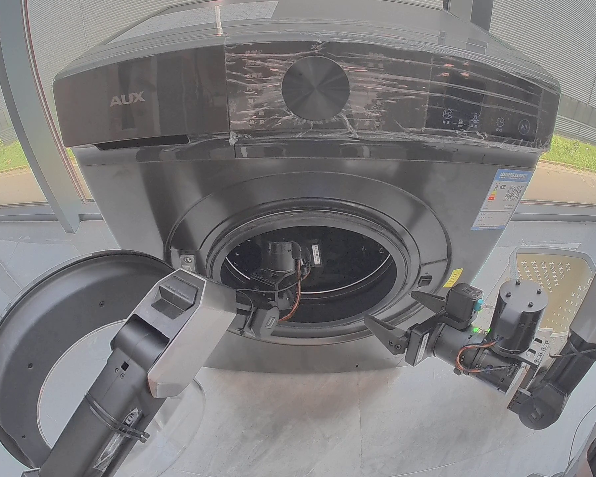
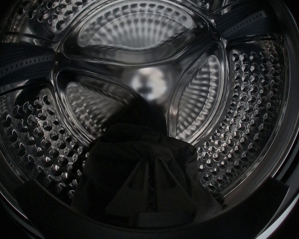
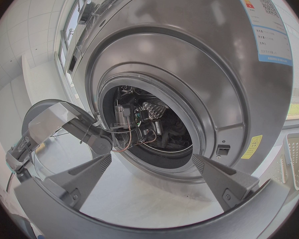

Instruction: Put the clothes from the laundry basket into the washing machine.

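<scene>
The grey front-loading washing machine (image 1: 311, 167) stands with its round door (image 1: 40, 339) swung out to the left. My left arm goes through the opening, its wrist (image 1: 278, 266) inside the drum (image 2: 255, 93). There my left gripper (image 2: 152, 178) has its fingers close together, shut on a dark garment (image 2: 119, 156) bunched around the tips low in the drum. My right gripper (image 1: 394, 307) hangs open outside, in front of the lower right rim of the opening (image 3: 189, 123), with nothing between its fingers (image 3: 89, 170).
A pale perforated laundry basket (image 1: 556, 279) sits on the floor to the right of the machine, behind my right arm. The open door takes up the floor space at the left. Light tiled floor (image 1: 324, 419) lies in front of the machine.
</scene>
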Robot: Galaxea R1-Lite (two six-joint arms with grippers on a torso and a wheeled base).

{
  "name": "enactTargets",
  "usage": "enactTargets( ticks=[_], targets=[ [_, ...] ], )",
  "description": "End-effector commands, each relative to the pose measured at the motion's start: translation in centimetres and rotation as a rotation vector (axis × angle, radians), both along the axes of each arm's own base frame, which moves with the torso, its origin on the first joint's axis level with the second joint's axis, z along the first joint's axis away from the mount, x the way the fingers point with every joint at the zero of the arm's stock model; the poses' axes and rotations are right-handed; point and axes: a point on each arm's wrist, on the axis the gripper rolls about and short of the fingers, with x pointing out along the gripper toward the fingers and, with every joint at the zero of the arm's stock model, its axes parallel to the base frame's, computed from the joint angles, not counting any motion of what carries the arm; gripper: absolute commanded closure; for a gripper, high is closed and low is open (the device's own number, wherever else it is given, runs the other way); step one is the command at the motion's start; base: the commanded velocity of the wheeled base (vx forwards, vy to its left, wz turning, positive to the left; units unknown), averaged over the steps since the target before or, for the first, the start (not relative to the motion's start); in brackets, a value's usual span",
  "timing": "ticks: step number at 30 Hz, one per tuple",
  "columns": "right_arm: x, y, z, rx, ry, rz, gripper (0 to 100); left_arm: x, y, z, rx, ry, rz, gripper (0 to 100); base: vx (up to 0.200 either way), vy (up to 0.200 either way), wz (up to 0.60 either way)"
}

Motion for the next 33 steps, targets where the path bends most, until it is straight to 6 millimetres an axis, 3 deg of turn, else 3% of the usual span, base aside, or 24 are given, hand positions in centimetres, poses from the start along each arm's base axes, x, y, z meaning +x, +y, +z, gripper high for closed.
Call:
enactTargets(
  ticks=[1,4,5,10,15,22,26,33],
  targets=[
    [0.0,0.0,0.1,0.003,-0.003,0.0,0,0.1,0.1,-1.2,0.007,0.013,0.002,100,0.0,0.0,0.0],
    [0.0,0.0,0.1,0.003,-0.003,-0.001,0,0.1,0.0,-1.0,0.006,0.012,0.001,100,0.0,0.0,0.0],
    [0.0,0.0,0.1,0.002,-0.002,0.0,0,0.1,0.0,-0.9,0.004,0.009,0.001,0,0.0,0.0,0.0],
    [0.0,0.0,0.0,0.0,0.001,-0.001,0,-0.3,-0.6,0.2,-0.023,-0.013,-0.011,0,0.0,0.0,0.0],
    [0.0,-0.1,0.1,0.002,-0.002,-0.004,0,-2.6,-1.2,1.3,0.008,0.035,-0.046,0,0.0,0.0,0.0],
    [0.1,-0.3,0.0,0.0,0.001,-0.01,0,-9.1,-1.9,2.9,0.062,0.112,-0.141,0,0.0,0.0,0.0],
    [0.0,-0.4,0.0,-0.001,0.005,-0.012,0,-11.4,-1.7,2.7,0.077,0.124,-0.169,0,0.0,0.0,0.0],
    [0.0,-0.5,0.0,0.0,0.004,-0.015,0,-16.9,-1.7,4.8,0.093,0.148,-0.249,0,0.0,0.0,0.0]
  ],
)
